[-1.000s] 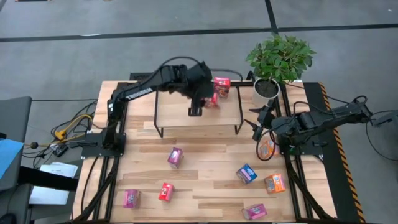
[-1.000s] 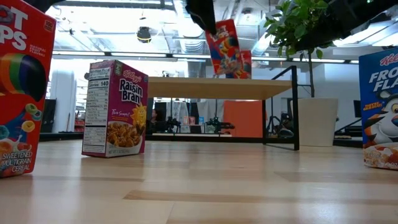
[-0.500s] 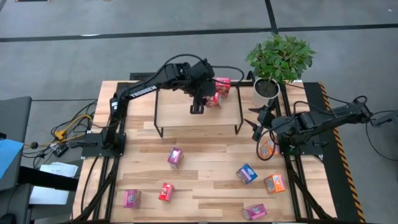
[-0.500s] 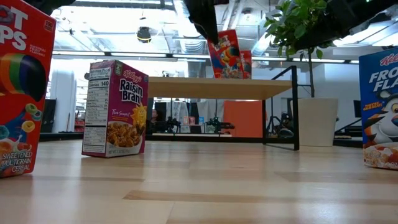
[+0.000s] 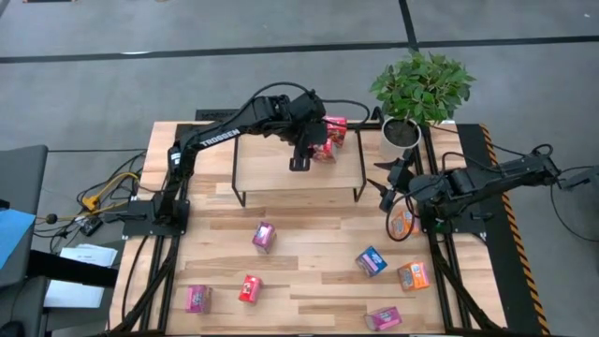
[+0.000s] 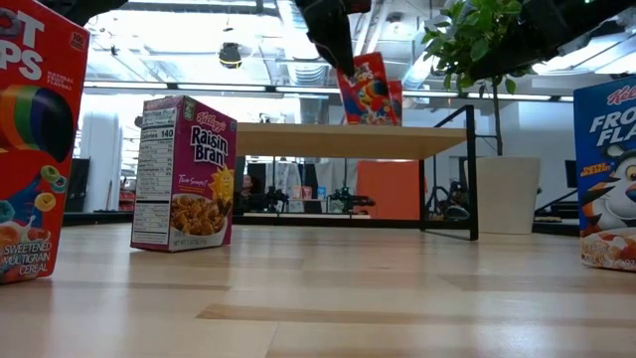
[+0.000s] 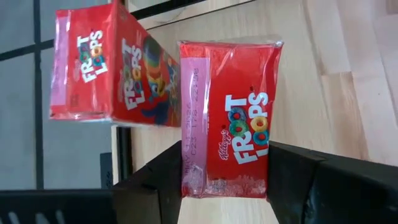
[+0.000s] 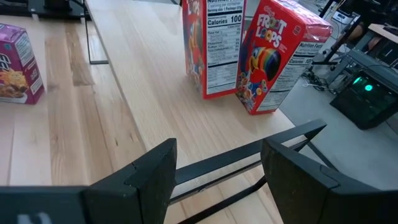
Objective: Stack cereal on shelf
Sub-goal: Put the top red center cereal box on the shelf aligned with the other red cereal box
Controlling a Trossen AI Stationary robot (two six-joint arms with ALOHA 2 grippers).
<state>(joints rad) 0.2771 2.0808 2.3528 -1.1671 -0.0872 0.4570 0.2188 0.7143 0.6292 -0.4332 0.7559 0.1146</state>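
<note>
My left gripper (image 5: 312, 150) reaches over the shelf (image 5: 262, 178) and is shut on a red cereal box (image 7: 227, 118). In the low view this box (image 6: 370, 89) stands tilted at the level of the light board (image 6: 298, 141). A second red box (image 5: 334, 128) stands on the board's far right corner, close beside the held one (image 7: 106, 62). My right gripper (image 5: 387, 190) waits open at the table's right side, above an orange-and-blue box (image 5: 401, 223). Several more boxes lie on the near half of the table. My left gripper pinches the red box between its two fingers (image 7: 155, 186), near one end of the box (image 7: 208, 183), with one finger on each of two opposite faces. It comes slanting down from above. The box is tilted, its lower edge at the board; I cannot tell whether it touches.
On the tabletop lie a magenta box (image 5: 263, 236), an orange-and-blue pair (image 5: 371, 261) (image 5: 413, 275), a red one (image 5: 249, 288) and two more magenta ones (image 5: 197, 299) (image 5: 383, 318). A potted plant (image 5: 416, 94) stands at the far right corner. The shelf board's left part is bare.
My left gripper has moved down and a little toward the table's right, staying shut on the red box. The box has come down from above the shelf until its lower edge is level with the board, next to the other red box.
</note>
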